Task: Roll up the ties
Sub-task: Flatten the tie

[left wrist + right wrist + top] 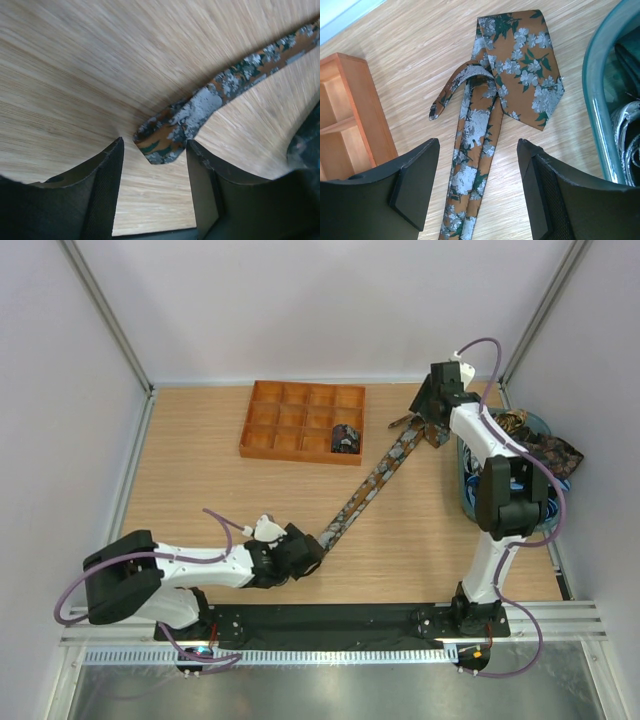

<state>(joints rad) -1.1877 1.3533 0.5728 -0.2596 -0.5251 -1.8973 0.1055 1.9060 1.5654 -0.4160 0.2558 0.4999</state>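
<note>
One tie (375, 483), brown-gold with grey and dark green flowers, lies stretched diagonally across the table. Its folded middle (162, 145) rests on the wood right at the mouth of my left gripper (155, 146), which is open, and the space further in between the fingers (107, 190) is bare. Its wide end (527, 75) lies folded over just ahead of my right gripper (479, 145). That gripper hovers open above the doubled strip (475, 150). A rolled tie (346, 437) sits in a front compartment of the orange tray (262, 420).
A blue-green basket (466, 490) stands at the right edge beside the right arm, with more ties (545, 452) heaped in it; its rim (595, 100) shows close to the right fingers. The tray wall (367, 115) is at the left of the right wrist view.
</note>
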